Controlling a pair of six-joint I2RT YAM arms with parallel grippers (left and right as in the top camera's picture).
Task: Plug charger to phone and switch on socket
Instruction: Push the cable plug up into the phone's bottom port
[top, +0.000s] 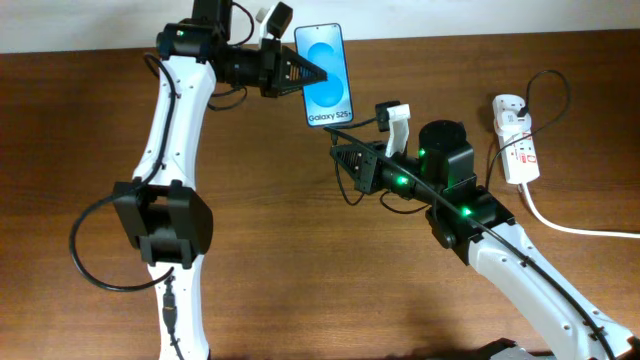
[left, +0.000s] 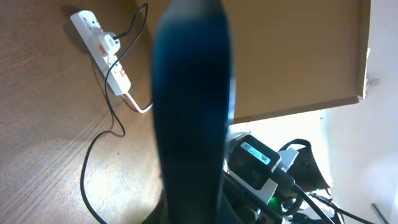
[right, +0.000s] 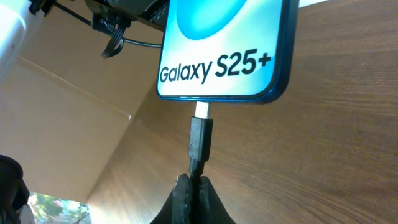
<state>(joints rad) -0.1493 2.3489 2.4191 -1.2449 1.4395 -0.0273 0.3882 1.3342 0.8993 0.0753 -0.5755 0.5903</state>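
Two arms meet above a brown wooden table (top: 300, 285). Everything centres on the slim black-framed smartphone with a bright blue "Galaxy S25+" screen (top: 324, 75), which is held clear of the tabletop.

A small white elongated power strip with red markings (top: 515, 140) lies well apart from the phone, beyond the right arm. A thin black charger cable (left: 112, 121) runs from the strip toward the phone's lower end. Its black connector (right: 200, 138) sits just below the phone's bottom edge, with the metal tip at the port. A sliver of silver shows, so I judge it only partly seated.

- **Bending:** a push that is off the port's axis could bend or jam the tip.
- **Twisting:** the phone may twist in its hold under that push.
- **Slipping:** the cable could slide through the fingers, since the pinch sits behind the connector body.
- **Snagging:** a snagged loop could drag the strip.

The left gripper (top: 303, 72) is clamped onto the phone's side edge. The right gripper (right: 191, 196) is pinched narrow on the cable just beneath the connector.
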